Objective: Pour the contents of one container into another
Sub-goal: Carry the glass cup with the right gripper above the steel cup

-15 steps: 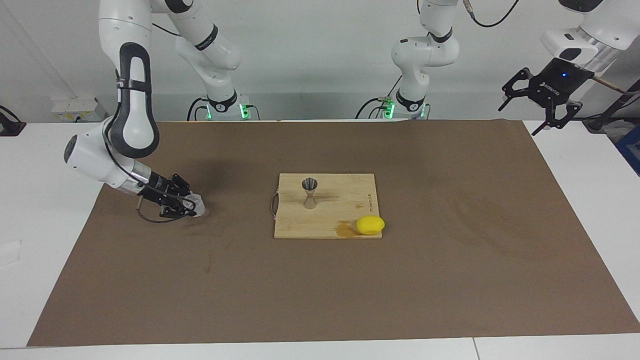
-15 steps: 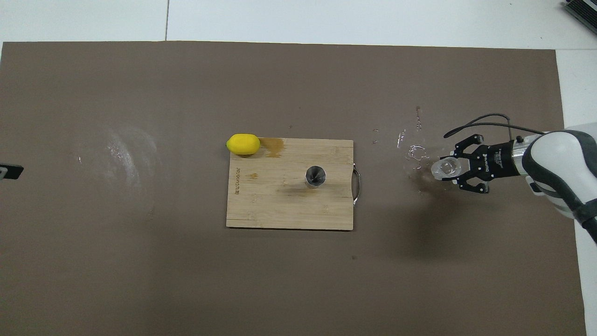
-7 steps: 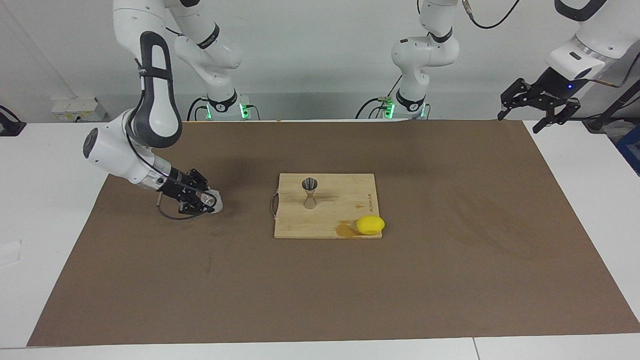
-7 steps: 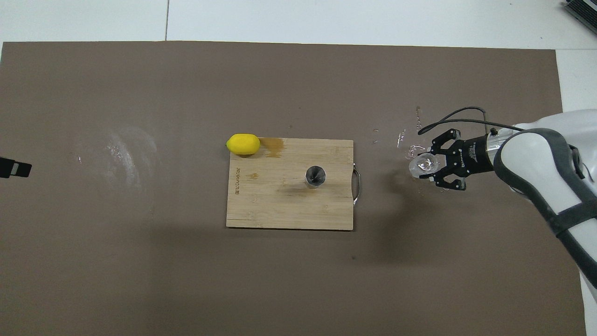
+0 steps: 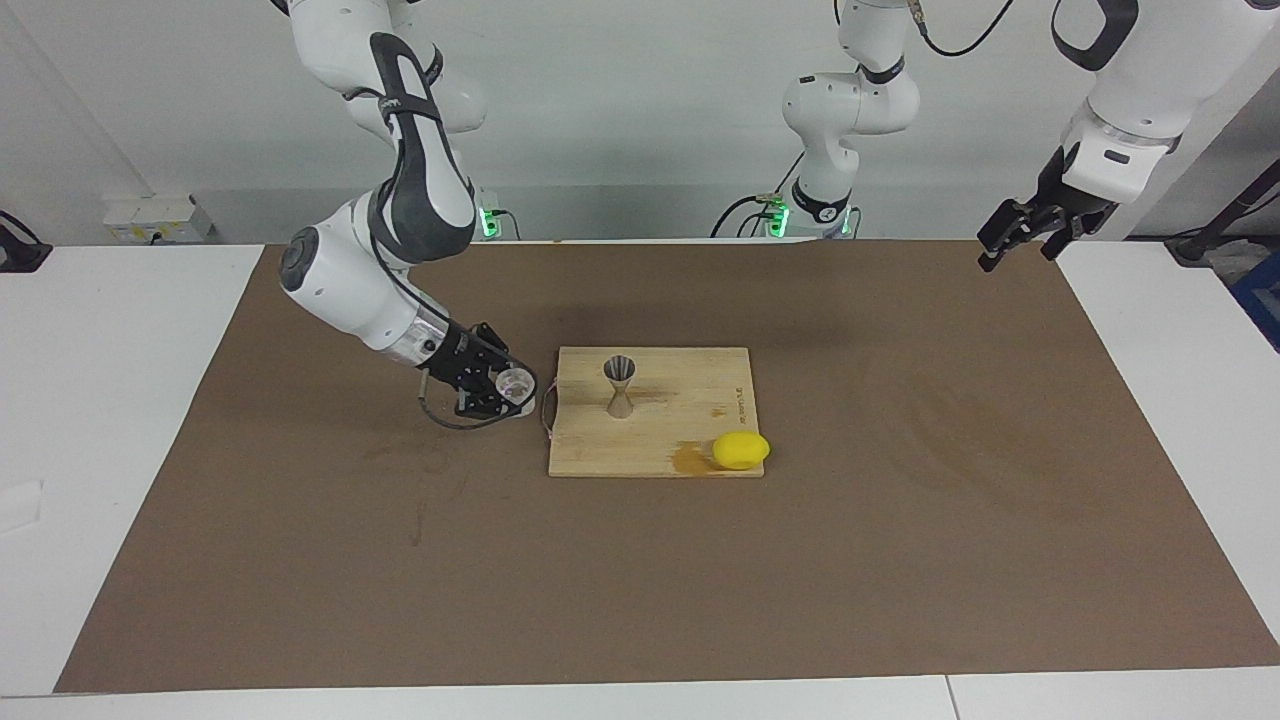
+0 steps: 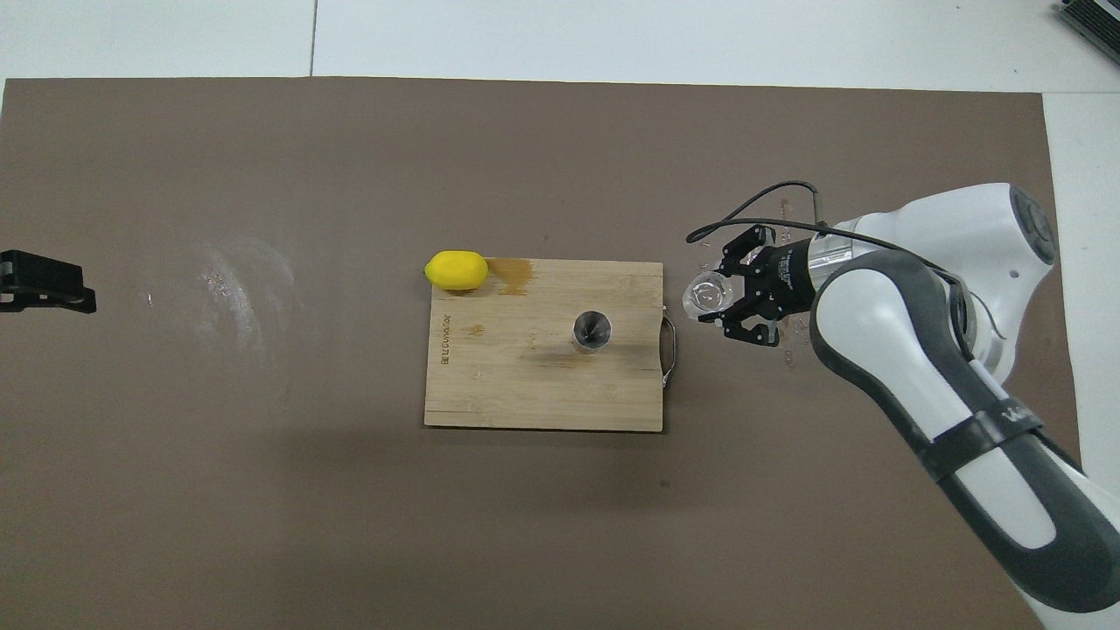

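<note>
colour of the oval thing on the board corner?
Plain bright yellow: the lemon-shaped object sits at the cutting board's corner farther from the robots, clearest in the facing view.

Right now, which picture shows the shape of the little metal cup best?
The facing view: there the metal cup stands side-on on the wooden board, two cones meeting at a narrow waist. The overhead view looks straight down, so only its round open top shows.
</note>
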`<move>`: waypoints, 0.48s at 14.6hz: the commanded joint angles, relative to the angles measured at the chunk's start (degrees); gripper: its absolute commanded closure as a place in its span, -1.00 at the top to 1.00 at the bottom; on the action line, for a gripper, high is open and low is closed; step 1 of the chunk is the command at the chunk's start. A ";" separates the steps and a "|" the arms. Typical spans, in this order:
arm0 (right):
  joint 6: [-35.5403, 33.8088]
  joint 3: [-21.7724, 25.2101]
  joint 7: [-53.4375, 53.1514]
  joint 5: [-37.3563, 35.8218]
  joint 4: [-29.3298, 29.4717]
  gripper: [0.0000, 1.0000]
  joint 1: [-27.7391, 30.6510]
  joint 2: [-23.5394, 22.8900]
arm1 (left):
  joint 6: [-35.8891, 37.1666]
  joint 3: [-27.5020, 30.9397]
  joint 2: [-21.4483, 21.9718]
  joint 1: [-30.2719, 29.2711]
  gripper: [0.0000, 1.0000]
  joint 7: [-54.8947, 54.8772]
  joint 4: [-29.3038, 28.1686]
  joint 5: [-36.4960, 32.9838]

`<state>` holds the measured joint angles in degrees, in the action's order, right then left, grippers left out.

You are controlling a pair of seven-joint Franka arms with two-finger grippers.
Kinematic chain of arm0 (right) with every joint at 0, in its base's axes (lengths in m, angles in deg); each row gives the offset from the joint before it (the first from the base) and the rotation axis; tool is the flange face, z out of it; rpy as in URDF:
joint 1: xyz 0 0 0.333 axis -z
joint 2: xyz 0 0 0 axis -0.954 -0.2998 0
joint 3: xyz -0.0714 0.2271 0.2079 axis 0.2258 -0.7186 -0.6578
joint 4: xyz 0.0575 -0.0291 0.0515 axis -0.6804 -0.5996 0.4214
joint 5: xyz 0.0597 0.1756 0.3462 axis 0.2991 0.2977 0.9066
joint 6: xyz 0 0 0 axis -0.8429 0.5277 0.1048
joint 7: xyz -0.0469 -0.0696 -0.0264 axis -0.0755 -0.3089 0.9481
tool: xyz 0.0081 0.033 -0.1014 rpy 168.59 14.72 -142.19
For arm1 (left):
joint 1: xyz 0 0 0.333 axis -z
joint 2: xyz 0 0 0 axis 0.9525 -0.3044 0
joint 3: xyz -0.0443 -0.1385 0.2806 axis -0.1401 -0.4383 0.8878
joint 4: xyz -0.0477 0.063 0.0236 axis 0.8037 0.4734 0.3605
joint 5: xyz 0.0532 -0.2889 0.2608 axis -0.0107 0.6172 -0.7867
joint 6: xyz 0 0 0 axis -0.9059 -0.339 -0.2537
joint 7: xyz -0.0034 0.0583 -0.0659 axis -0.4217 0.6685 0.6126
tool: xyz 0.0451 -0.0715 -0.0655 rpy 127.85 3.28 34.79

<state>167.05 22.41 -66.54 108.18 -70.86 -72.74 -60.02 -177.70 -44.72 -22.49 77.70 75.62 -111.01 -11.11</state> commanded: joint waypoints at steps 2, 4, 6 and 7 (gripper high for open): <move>3.45 0.09 -3.60 2.08 0.84 -0.76 -2.97 -0.62 | -1.92 0.43 2.13 0.47 1.00 1.79 -2.33 -1.24; 5.04 0.09 -5.28 2.16 0.84 -0.76 -4.55 -0.71 | -1.13 0.34 2.21 0.90 1.00 1.79 -2.42 -1.24; 5.22 0.27 -7.12 1.81 1.53 -0.76 -6.22 -0.71 | -1.22 0.43 2.21 2.48 1.00 1.79 -2.60 -1.24; 5.31 0.27 -7.74 1.64 1.54 -0.76 -6.84 -0.71 | -1.57 0.43 2.21 3.18 1.00 1.70 -2.68 -1.24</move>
<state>171.40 22.48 -72.67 108.56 -70.43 -78.28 -60.26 -177.95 -44.76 -22.16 78.64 76.26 -111.27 -11.15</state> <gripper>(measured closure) 0.498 0.000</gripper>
